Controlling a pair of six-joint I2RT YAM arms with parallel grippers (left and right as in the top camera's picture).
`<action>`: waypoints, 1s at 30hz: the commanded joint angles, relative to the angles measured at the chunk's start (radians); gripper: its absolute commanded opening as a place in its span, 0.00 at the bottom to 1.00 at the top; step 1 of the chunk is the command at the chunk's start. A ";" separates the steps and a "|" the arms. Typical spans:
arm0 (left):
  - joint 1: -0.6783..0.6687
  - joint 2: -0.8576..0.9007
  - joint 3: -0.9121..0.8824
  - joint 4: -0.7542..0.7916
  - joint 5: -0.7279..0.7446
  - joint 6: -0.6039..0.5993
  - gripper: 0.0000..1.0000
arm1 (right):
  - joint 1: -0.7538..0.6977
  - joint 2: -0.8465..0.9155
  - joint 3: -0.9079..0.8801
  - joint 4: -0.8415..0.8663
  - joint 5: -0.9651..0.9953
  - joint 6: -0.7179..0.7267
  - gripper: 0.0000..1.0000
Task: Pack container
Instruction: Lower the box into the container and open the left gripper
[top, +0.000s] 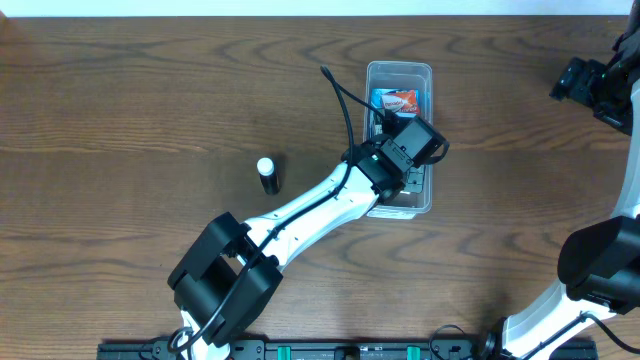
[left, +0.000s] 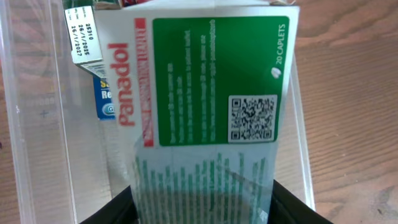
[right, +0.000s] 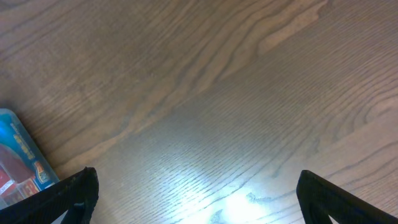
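The container (top: 398, 68) is a clear, narrow bin standing right of the table's middle. A red and blue box (top: 398, 101) lies at its far end. My left gripper (top: 408, 150) hovers over the bin's near half. In the left wrist view it (left: 202, 210) is half open around a green and white Panadol box (left: 211, 93), with a black finger against each long side. That box sits between the clear container walls (left: 37, 124), over a blue box (left: 104, 102). My right gripper (top: 590, 85) is at the far right, open (right: 196, 199) over bare wood.
A small dark bottle with a white cap (top: 267, 175) stands left of the container. A blue and red packet (right: 15, 163) shows at the left edge of the right wrist view. The right arm's base (top: 600, 260) sits at the lower right.
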 joint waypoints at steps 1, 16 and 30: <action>-0.017 0.005 0.013 0.002 -0.016 -0.015 0.53 | -0.002 0.002 -0.002 -0.001 0.006 -0.005 0.99; -0.042 0.005 0.013 0.010 -0.040 -0.016 0.53 | -0.002 0.002 -0.002 -0.001 0.006 -0.005 0.99; -0.041 0.005 0.016 0.010 -0.039 -0.015 0.67 | -0.002 0.002 -0.002 -0.001 0.006 -0.005 0.99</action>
